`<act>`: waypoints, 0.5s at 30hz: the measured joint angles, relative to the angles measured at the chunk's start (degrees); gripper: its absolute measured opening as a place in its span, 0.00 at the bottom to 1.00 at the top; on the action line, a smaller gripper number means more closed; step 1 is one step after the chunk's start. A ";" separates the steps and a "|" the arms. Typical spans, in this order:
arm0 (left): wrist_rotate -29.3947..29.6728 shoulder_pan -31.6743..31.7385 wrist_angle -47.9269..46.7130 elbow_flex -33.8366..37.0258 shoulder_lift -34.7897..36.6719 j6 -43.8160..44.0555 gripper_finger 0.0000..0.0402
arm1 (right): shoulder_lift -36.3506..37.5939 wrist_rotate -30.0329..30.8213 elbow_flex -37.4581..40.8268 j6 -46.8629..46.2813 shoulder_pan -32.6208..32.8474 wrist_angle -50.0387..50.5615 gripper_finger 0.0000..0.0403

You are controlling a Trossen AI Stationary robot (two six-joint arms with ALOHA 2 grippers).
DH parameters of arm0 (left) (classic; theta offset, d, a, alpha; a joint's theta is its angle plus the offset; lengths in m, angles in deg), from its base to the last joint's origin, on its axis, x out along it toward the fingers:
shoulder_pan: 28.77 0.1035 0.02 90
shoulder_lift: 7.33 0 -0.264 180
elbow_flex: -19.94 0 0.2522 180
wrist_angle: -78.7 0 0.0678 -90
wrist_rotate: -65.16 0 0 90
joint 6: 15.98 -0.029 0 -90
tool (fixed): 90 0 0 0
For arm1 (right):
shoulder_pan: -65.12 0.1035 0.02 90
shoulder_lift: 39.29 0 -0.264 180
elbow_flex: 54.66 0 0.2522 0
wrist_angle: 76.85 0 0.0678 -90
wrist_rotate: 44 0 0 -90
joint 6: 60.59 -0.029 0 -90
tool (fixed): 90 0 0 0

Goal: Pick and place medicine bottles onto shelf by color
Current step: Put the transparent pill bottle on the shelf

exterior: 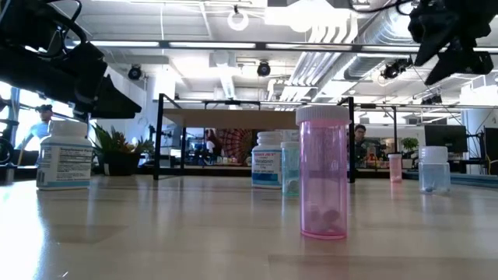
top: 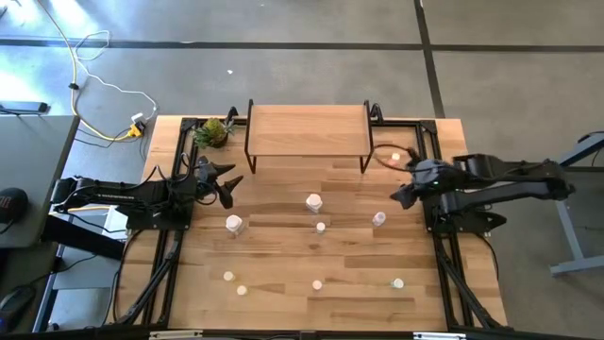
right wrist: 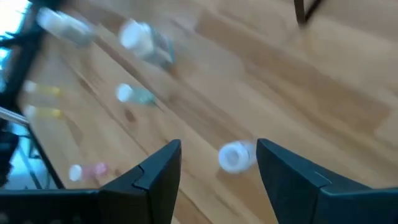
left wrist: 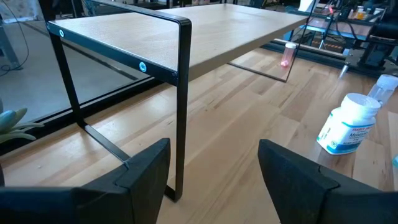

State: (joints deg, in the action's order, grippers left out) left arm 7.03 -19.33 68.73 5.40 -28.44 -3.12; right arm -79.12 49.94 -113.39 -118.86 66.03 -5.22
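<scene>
The shelf stands on black legs at the table's far edge; nothing rests on its light-wood top. Bottles stand upright across the table: two larger white ones, a pink one and several small ones toward the near edge. My left gripper hovers open near the shelf's left front leg. My right gripper hovers open right of the pink bottle, and a white-capped bottle shows below, between its fingers. Neither touches anything.
A green plant sits at the far left corner beside the shelf. A red-orange cable on my right arm loops above the table right of the shelf. In the low view a pink bottle stands closest. Bare wood lies between the bottles.
</scene>
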 joint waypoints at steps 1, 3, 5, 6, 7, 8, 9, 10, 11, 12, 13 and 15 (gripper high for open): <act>0.00 0.00 0.01 0.00 -0.01 0.00 0.58 | -1.44 -0.66 -0.07 -0.24 0.00 -0.12 0.50; 0.00 -0.01 0.00 -0.01 -0.01 0.00 0.58 | -4.07 -2.01 -0.07 -1.44 0.00 -0.20 0.50; 0.00 -0.01 0.00 0.00 -0.01 0.02 0.58 | -6.70 -2.74 -0.07 -3.44 0.00 -0.20 0.50; 0.00 0.00 0.01 -0.01 0.01 0.35 0.58 | -7.91 -3.22 -0.07 -3.67 0.00 -0.20 0.50; 0.00 -0.01 0.01 -0.02 0.01 0.47 0.58 | -8.98 -3.90 -0.07 -3.70 0.00 -0.20 0.50; -0.04 -0.01 0.01 -0.01 0.00 0.48 0.58 | -10.08 -4.48 -0.07 -3.82 0.00 -0.22 0.51; -0.31 -0.01 0.02 0.00 0.01 0.48 0.58 | -11.13 -5.05 -0.07 -4.18 0.00 -0.22 0.52; -0.68 0.01 0.03 0.00 0.00 0.48 0.58 | -12.17 -5.21 -0.07 -4.76 0.00 -0.24 0.54; -1.25 0.01 0.08 -0.02 0.00 0.48 0.58 | -13.10 -5.38 -0.07 -4.97 0.00 -0.25 0.56; -1.73 0.01 0.13 -0.01 -0.01 0.46 0.58 | -14.03 -5.71 -0.07 -5.25 0.00 -0.26 0.57; -2.03 0.01 0.24 -0.01 -0.01 0.46 0.58 | -14.96 -6.27 -0.07 -5.35 0.00 -0.26 0.59; -2.55 0.01 0.32 0.00 0.01 0.46 0.58 | -16.71 -7.49 -0.07 -5.45 0.00 -0.34 0.61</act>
State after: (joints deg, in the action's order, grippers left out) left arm 4.48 -19.32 69.06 5.40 -28.44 -2.66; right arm -95.83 42.45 -113.46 -124.31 66.03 -5.56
